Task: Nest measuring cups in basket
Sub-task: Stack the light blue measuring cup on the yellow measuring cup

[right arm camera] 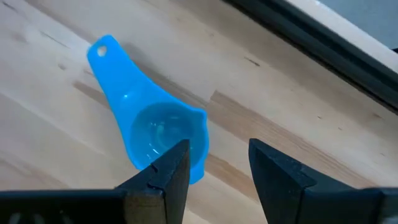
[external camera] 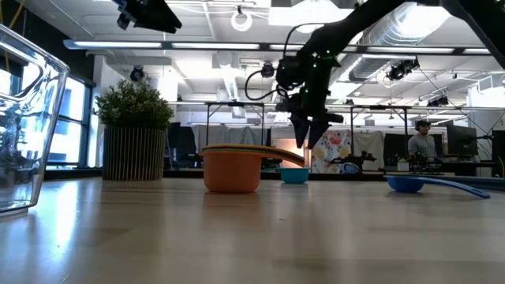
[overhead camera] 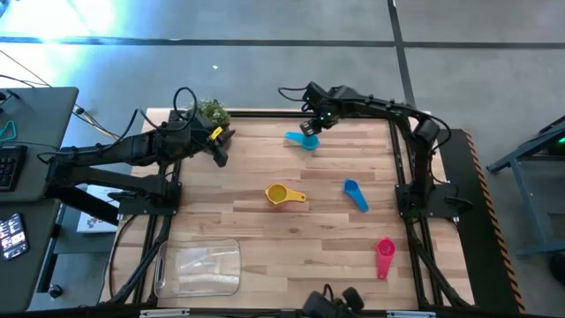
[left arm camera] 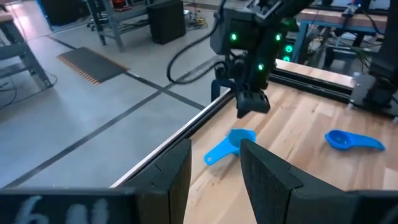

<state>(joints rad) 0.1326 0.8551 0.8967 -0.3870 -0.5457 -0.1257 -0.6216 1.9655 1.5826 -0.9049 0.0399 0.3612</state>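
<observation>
Right claw point(overhead camera: 311, 124) poised at about 12 o'clock on the tabletop point(overhead camera: 291, 230), just over the light blue cup point(overhead camera: 302, 140), fingers point(right arm camera: 163, 171) parted and grasping nothing; in the right wrist view one finger tip level with the bowl rim, the other beside the bowl over bare wood, cup lying flat with its handle pointing away from the claw

Left claw point(overhead camera: 220, 155) held at roughly 10 o'clock, close to the small potted plant point(overhead camera: 212, 111) in the far left corner, fingers point(left arm camera: 268, 180) apart and carrying nothing, aimed across the boards toward the right arm

Yellow cup point(overhead camera: 283, 194) near the centre, upright, handle toward 3 o'clock; appearing orange in the low view

Dark blue cup point(overhead camera: 355, 194) at about 3 o'clock from the yellow one, well apart from it, handle toward 5 o'clock

Red cup point(overhead camera: 385, 256) at about 4 o'clock near the right edge, handle toward 6 o'clock

Clear basket point(overhead camera: 198, 268) at about 7 o'clock in the near left corner, well apart from every cup, nothing coloured visible inside
</observation>
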